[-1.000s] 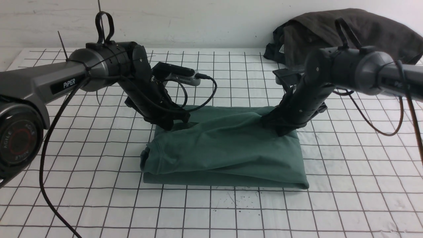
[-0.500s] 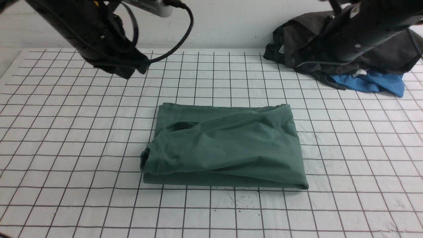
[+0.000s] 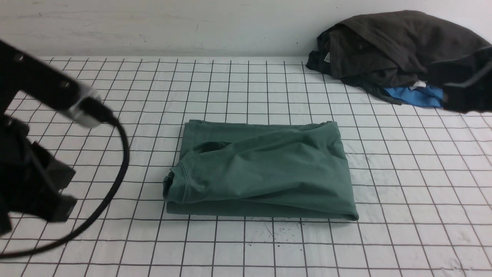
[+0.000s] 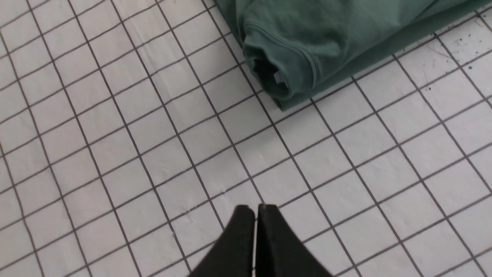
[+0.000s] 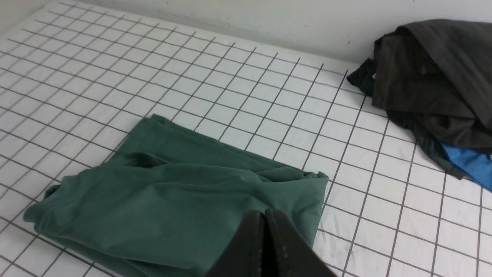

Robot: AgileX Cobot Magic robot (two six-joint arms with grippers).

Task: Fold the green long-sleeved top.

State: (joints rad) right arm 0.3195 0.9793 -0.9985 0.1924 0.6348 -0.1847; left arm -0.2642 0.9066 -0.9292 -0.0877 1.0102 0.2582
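Folding reads to us as finished, or very close to it. Starting at our left gripper (image 4: pixel 256 209), we see its jaws pressed together with nothing between them, hanging over the bare gridded table (image 4: pixel 115 115). The green long-sleeved top (image 3: pixel 261 169) lies ahead of it and off to its right, well apart from the fingertips, with the banded neck opening at the corner nearest this gripper. We see the top as a compact, roughly rectangular bundle lying flat, several layers stacked, no sleeve trailing loose and no chest logo showing. Its upper layer is not crisp: soft ridges run across it, a small dark pocket gapes toward the far left corner, and the far right corner is bunched. Our right gripper (image 5: pixel 264 213) is likewise closed and empty, held clear of the cloth, with the bundle below it and ahead to its left. Ahead and to the right of that gripper sits a heap of dark garments (image 3: pixel 396 46) with a blue garment (image 3: pixel 415 96) beneath, well apart from the top. What is left, in our judgement, is at most smoothing the wrinkles and squaring the bunched corner.
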